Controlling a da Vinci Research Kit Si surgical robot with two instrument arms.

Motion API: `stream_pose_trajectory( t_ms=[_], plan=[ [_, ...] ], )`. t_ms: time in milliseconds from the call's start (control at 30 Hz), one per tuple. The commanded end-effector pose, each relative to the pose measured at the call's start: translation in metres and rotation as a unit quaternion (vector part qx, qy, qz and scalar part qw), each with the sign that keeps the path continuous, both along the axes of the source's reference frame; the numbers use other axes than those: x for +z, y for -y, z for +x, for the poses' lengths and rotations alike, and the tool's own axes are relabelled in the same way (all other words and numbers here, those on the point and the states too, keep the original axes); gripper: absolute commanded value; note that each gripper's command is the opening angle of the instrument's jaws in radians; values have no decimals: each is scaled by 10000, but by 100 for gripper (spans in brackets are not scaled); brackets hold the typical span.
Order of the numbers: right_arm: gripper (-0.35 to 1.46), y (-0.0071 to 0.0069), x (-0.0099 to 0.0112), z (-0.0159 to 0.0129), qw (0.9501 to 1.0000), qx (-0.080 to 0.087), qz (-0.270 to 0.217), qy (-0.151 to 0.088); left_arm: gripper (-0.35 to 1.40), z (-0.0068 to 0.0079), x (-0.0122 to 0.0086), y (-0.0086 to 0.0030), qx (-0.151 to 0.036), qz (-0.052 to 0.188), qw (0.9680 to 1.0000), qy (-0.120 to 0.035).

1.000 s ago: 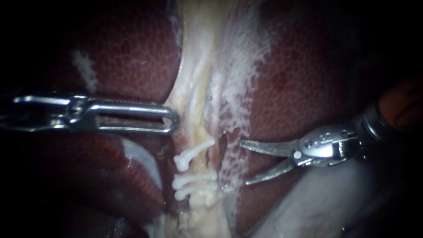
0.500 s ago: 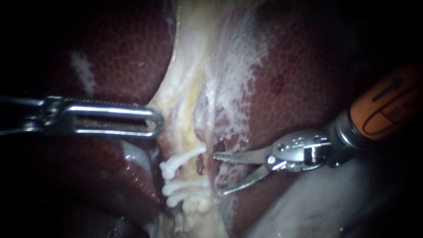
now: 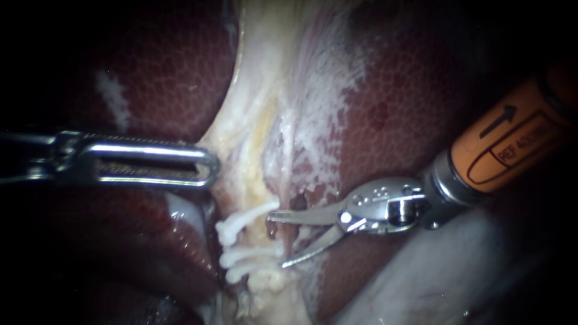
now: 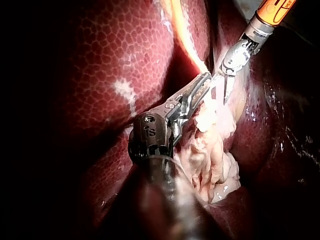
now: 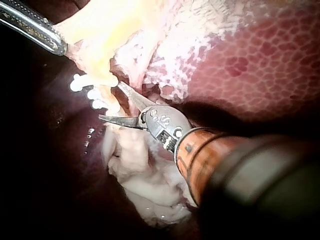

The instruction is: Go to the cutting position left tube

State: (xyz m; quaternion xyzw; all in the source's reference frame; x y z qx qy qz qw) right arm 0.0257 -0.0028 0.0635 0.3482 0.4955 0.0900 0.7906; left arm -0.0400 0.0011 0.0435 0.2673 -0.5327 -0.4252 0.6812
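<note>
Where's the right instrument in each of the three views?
Endoscope view: right instrument enters from the right, jaws open at the white clips.
Left wrist view: right instrument just ahead of the left instrument's tip.
Right wrist view: right instrument, jaws at the clips.
Shared landmark: left instrument, shut on pale tissue.

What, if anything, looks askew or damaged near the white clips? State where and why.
Only one thing: the upper clip slants across the pale tissue, while the two lower clips lie nearly level, so it looks askew.
</note>
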Motion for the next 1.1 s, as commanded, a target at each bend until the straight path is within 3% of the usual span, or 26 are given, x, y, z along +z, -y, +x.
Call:
stream_pose_trajectory(
  t_ms=[33, 567, 833, 1100],
  plan=[
    [80, 0, -1, 1, 10000, -14, 14, -8, -35, 0, 0, 0, 0, 1, 10000, 0],
    [70, 3, -7, 23, 9997, -91, 200, -94, -35, 1, 4, -1, 5, -1, 10000, 4],
    [70, 7, -14, 26, 9987, -209, 375, -272, -35, 2, 9, -3, -2, -4, 10000, -3],
    [50, 9, -19, 39, 9971, -343, 460, -506, -35, 2, 11, -3, 0, -6, 10000, -2]
  ],
)
